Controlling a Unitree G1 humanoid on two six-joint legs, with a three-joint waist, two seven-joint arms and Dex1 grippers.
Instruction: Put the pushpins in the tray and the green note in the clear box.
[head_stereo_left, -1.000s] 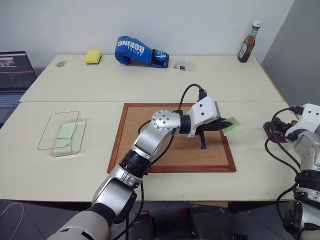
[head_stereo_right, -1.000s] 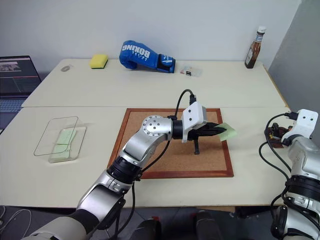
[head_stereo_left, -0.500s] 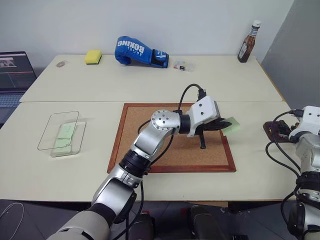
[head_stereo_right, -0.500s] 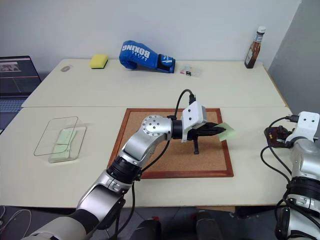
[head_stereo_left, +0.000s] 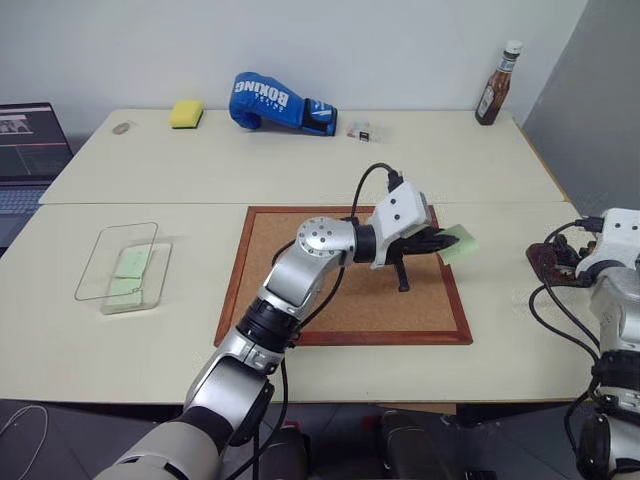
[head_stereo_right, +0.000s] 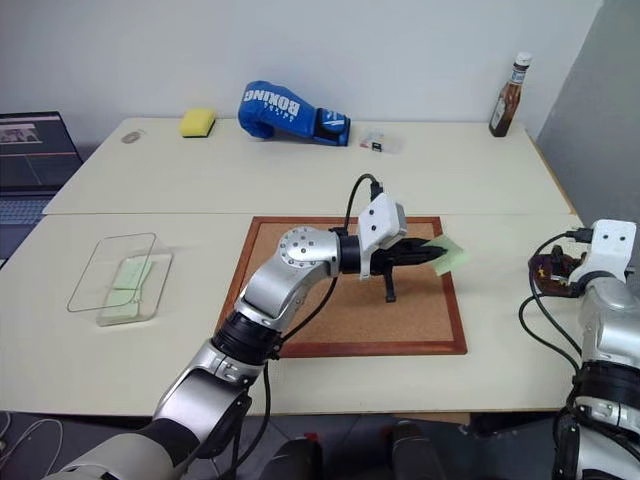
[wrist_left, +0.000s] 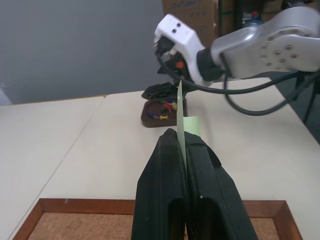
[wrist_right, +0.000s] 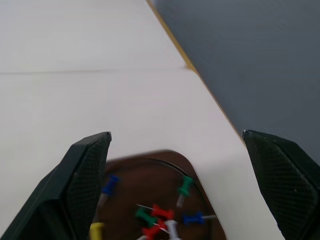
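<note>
Currently left hand (head_stereo_left: 432, 241) pinched shut on green note (head_stereo_left: 457, 243), right of frame centre, above corkboard (head_stereo_left: 300, 300) edge. Grip reaches to about note's middle; thin paper could slip or fold on carry to clear box (head_stereo_left: 122, 268), far left on tabletop. Right hand (wrist_right: 175, 185) spread wide over tray (wrist_right: 160, 165) holding pushpins (wrist_right: 157, 217), lower right; could knock tray.

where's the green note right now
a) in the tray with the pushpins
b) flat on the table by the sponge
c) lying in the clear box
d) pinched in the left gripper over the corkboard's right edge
d: the left gripper is shut on the green note, holding it above the corkboard's right edge.
</note>
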